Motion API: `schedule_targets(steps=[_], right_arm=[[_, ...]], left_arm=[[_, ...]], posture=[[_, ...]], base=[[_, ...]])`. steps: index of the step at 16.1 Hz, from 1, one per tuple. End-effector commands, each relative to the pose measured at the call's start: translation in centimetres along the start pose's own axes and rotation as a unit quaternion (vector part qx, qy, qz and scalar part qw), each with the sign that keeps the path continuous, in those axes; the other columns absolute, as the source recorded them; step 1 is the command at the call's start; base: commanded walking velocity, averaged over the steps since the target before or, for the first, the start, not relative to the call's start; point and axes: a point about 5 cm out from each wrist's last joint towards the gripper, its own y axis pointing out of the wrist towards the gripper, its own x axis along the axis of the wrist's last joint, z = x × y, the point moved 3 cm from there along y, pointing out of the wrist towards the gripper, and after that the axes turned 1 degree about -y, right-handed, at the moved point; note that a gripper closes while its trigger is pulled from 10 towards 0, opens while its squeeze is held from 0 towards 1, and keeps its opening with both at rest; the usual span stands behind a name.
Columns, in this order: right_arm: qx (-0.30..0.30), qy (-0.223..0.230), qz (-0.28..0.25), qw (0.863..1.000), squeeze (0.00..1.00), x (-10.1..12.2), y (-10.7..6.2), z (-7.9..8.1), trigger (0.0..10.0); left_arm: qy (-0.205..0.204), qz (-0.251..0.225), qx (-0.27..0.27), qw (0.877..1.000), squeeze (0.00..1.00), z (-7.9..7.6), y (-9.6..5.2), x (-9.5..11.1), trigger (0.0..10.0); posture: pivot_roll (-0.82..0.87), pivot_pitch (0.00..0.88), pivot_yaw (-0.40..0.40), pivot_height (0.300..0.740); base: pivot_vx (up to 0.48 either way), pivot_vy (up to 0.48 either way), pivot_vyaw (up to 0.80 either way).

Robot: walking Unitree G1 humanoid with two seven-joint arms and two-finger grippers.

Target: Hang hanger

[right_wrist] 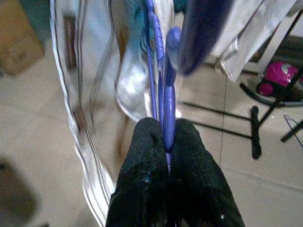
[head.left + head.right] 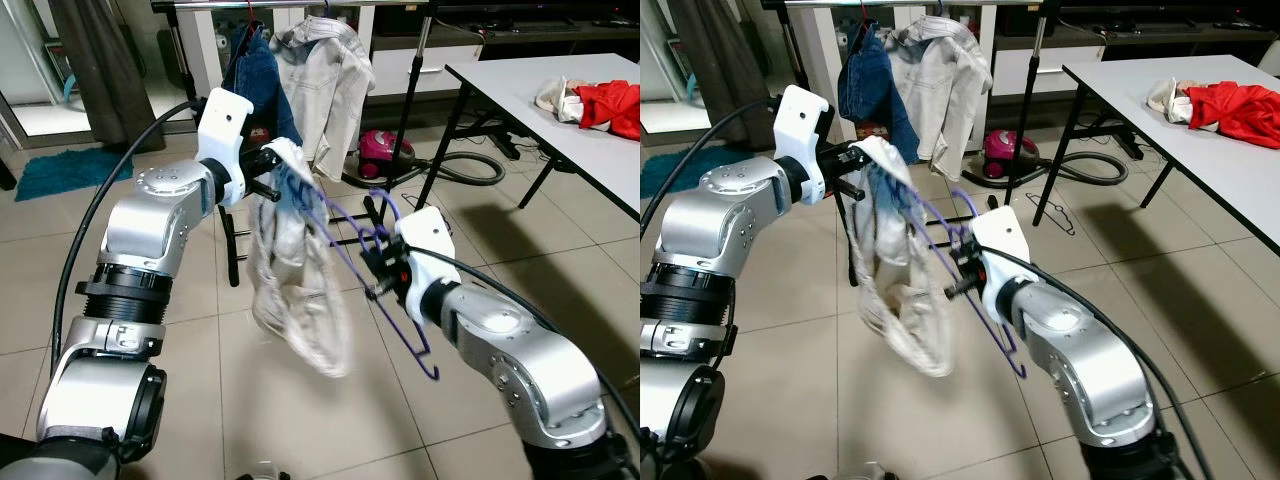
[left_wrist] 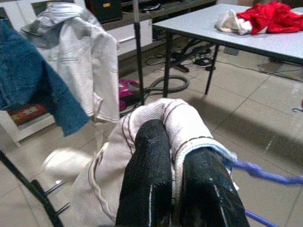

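While its jaws pinch tight on the purple hanger (image 2: pixel 385 275), the right gripper (image 2: pixel 378 268) holds it up in the air over the tiled floor (image 2: pixel 300 400). The left gripper (image 2: pixel 272 170) has its jaws closed on the top of a white shirt (image 2: pixel 295 290) that droops from them. Behind them a clothes rack (image 2: pixel 300 5) holds a blue jacket (image 2: pixel 262 70) and a pale jacket (image 2: pixel 330 80). A red cloth (image 2: pixel 610 105) lies on the white surface (image 2: pixel 540 100).
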Motion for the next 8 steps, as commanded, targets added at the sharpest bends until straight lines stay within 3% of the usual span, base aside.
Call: schedule_targets(steps=[1,2,3,5,6,8], right_arm=[[0.041,-0.008,-0.043,0.998,0.0,1.8,0.1,1.5,10.0],[0.041,-0.008,-0.043,0.998,0.0,1.8,0.1,1.5,10.0],[0.087,-0.021,-0.032,0.996,0.0,1.2,0.1,3.4,10.0],[0.107,-0.032,-0.018,0.994,0.0,0.4,0.3,4.5,10.0],[0.107,-0.038,-0.014,0.993,0.0,0.3,0.4,4.5,10.0],[0.056,-0.026,-0.037,0.997,0.0,1.2,1.0,2.7,10.0]], left_arm=[[-0.005,-0.016,-0.013,1.0,0.0,-1.1,0.2,0.5,0.0],[-0.005,-0.016,-0.013,1.0,0.0,-1.1,0.2,0.5,0.0],[-0.013,-0.026,-0.013,0.999,0.0,-1.5,0.4,0.8,0.0],[-0.014,-0.038,-0.013,0.999,0.0,-1.6,0.5,1.6,0.0],[-0.017,-0.042,-0.02,0.999,0.0,-1.8,0.5,1.9,0.0],[-0.012,-0.027,-0.058,0.998,0.0,-3.1,0.1,1.5,0.0]], posture=[[0.11,0.0,0.04,0.74],[0.11,0.0,0.04,0.74],[0.11,0.0,0.037,0.74],[0.11,0.0,0.032,0.74],[0.11,0.0,0.03,0.74],[0.11,0.0,0.03,0.74]], base=[[0.0,0.0,0.0],[0.0,0.0,0.0],[0.0,0.0,0.0],[0.0,0.0,0.0],[0.0,0.0,0.0],[0.0,0.0,0.0]])
